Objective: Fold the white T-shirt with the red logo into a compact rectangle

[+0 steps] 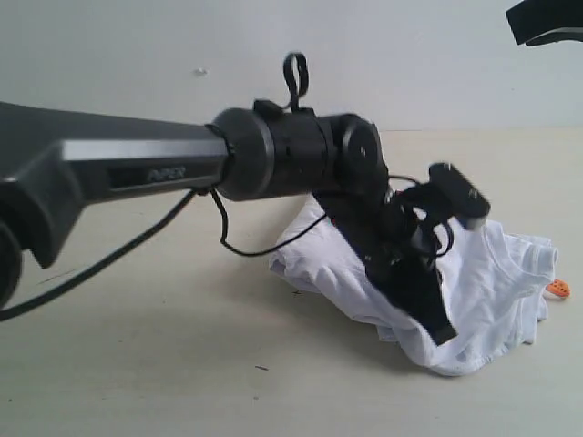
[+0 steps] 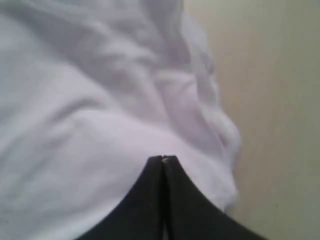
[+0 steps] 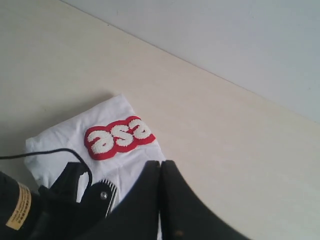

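**SHIRT HANDLING: HEAPED GARMENT, BOTH PINCERS CLENCHED**

**Position.** The shirt [image 1: 496, 273] lies in a crumpled heap on the desk [image 1: 182, 364], toward the right of the exterior view. It is not yet spread or folded. The logo [image 3: 117, 137] faces up on one exposed panel, and only part of its lettering shows. An orange tag [image 1: 560, 289] sticks out at the right edge of the heap.

**Handling.** The cloth is judged light, soft and limp. It holds no shape, and a pinch in the heap may take several layers at once. The logo is probably thicker and stiffer than the cloth around it. Take hold at a free hem, sleeve edge or shoulder seam, not mid-heap, and spread the shirt flat before folding.

**Pincers.** The left pincer [image 2: 162, 159] is clenched, jaws tip to tip, over the wrinkled cloth. No fold shows between the jaws, and contact with the cloth cannot be told. The right pincer [image 3: 161, 162] is likewise clenched and empty, raised above the desk near the shirt.
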### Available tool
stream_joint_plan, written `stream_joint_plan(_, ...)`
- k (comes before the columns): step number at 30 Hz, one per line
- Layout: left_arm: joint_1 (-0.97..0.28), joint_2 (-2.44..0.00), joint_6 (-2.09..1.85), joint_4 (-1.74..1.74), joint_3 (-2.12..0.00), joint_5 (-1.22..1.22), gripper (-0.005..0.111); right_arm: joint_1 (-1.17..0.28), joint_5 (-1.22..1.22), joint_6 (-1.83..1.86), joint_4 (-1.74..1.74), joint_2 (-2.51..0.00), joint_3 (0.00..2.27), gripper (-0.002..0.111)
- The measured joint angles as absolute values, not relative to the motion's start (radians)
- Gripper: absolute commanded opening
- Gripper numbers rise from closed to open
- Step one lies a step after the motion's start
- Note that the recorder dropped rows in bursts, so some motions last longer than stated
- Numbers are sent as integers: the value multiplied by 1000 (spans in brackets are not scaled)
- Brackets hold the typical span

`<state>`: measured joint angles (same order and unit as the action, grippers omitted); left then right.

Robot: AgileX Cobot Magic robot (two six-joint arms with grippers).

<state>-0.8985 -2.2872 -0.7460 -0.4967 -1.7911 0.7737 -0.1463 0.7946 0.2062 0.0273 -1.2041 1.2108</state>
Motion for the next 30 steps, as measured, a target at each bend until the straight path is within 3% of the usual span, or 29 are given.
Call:
stream_joint_plan(10,-893,-2323,-678,-426,-1791,863,0,-146,791,206,27,-1204,1211,0)
stream_joint_plan(16,-887,-2131,-691,-430,-1791,829,0,-146,791,206,27,-1204,1211,0)
stream_joint_plan(19,-819,-2070,-691,-456,-1793,701,0,-146,813,206,27,-1204,1211,0)
stream_joint_plan(23,-706,-2163,-685,-548,-1793,767,0,-146,823,206,27,-1216,1211,0)
stream_joint_plan(30,-676,-2265,-692,-541,-1791,808,0,-146,866,215,27,-1371,1211,0)
